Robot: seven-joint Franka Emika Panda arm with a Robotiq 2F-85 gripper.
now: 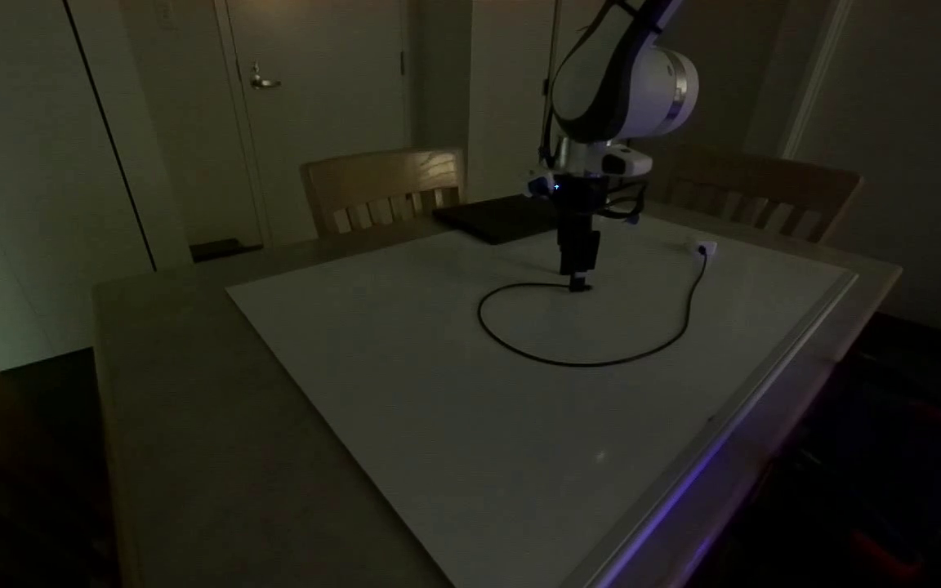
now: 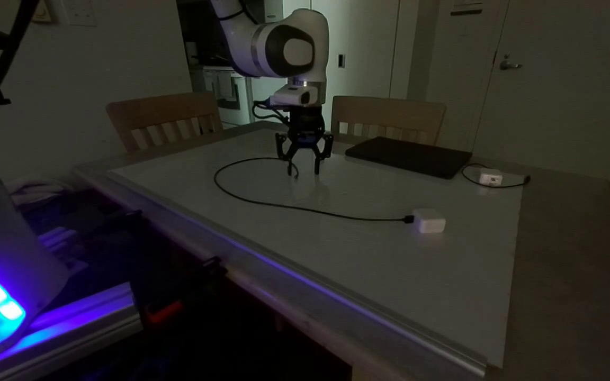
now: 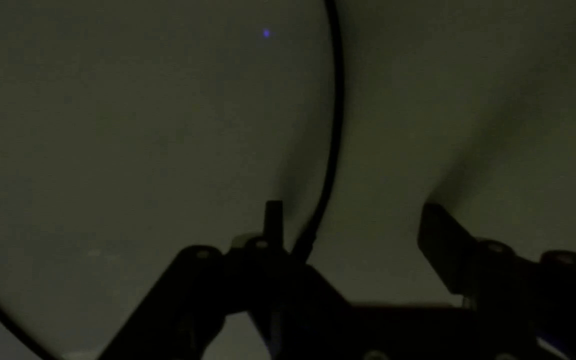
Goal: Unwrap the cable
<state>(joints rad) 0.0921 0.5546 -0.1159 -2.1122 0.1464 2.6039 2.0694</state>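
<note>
A white surface (image 2: 416, 275) fills the middle of both exterior views. The arm (image 2: 289, 47) reaches over it from the top of the frame. In an exterior view, chairs (image 2: 389, 108) stand along the far edge and a flat black pad (image 2: 408, 156) lies right of centre. The jaws point down, well apart, with the tip of the cable (image 3: 339, 90) loose between them; in the wrist view it is nearer the jaw at frame left, partly hidden, and I cannot tell whether they touch. The thin black cable lies in one wide, open curve, ending at a white plug (image 2: 429, 222) right of centre. At far right sits a second plug (image 2: 490, 177), a short cord (image 2: 510, 187) bending beside it.
</note>
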